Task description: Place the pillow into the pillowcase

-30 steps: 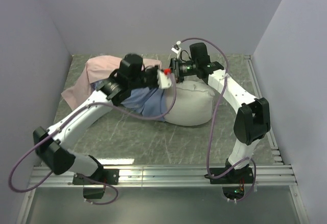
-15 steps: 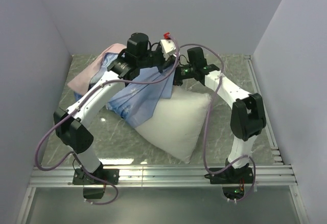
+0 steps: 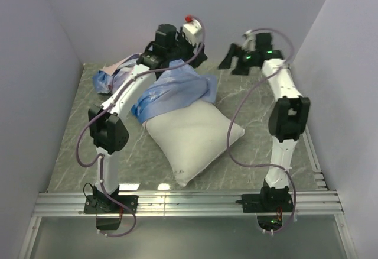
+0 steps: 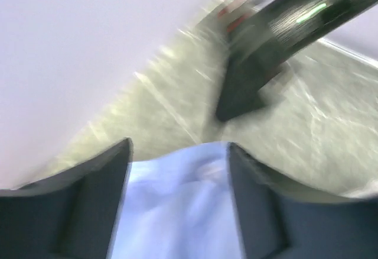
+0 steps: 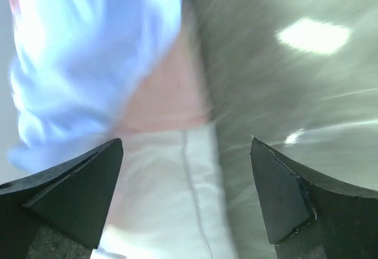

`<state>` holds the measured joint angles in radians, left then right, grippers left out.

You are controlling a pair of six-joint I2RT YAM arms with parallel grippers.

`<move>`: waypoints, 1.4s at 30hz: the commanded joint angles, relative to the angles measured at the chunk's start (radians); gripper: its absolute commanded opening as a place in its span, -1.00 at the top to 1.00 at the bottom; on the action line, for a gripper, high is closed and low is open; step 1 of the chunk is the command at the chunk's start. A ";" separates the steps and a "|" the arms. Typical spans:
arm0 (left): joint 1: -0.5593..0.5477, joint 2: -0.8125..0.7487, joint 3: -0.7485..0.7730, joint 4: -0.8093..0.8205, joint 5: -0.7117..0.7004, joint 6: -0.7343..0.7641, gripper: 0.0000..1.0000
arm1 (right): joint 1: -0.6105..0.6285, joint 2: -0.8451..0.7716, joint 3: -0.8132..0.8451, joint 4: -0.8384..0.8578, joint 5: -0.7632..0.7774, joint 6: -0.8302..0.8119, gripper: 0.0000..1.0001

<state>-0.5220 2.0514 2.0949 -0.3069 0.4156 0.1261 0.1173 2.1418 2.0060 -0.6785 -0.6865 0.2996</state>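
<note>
One pillow (image 3: 195,138) end under pillowcase (image 3: 174,90).

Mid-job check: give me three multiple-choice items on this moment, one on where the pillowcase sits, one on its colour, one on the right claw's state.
1. Where is the pillowcase relative to the pillow?
A) flat under its near end
B) draped over its far end
C) apart from it, by the right wall

2. Which colour does most of the pillowcase show in the top view?
A) green
B) yellow
C) blue

3. The right claw is:
A) open, holding nothing
B) shut on the pillow
C) shut on the pillowcase

Answers:
1 B, the top view shows cloth covering the pillow's far end.
2 C, the folds seen there are blue.
3 A, its wrist view shows it spread wide with nothing gripped.
</note>
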 commanded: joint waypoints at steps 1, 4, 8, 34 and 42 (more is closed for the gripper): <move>0.054 -0.051 0.099 -0.032 -0.167 -0.054 -0.56 | -0.142 -0.112 0.094 -0.078 0.160 -0.106 -0.94; 0.111 -0.160 0.005 -0.070 -0.106 -0.062 -0.70 | -0.231 -0.238 -0.071 -0.148 0.055 -0.161 -0.94; 0.158 -0.374 -0.232 -0.245 -0.025 0.096 -0.72 | -0.258 -0.480 -0.500 -0.208 -0.214 -0.235 -0.94; 0.166 -0.616 -0.796 -0.264 -0.167 0.438 0.04 | 0.113 -0.625 -1.046 0.192 -0.182 -0.027 -0.15; 0.062 -0.548 -0.547 -0.428 -0.015 0.417 0.99 | 0.117 -0.620 -1.023 0.277 -0.154 -0.002 1.00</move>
<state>-0.4004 1.5108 1.4708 -0.7170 0.3050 0.5392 0.2268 1.5166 0.9333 -0.4961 -0.8940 0.3004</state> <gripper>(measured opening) 0.021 0.026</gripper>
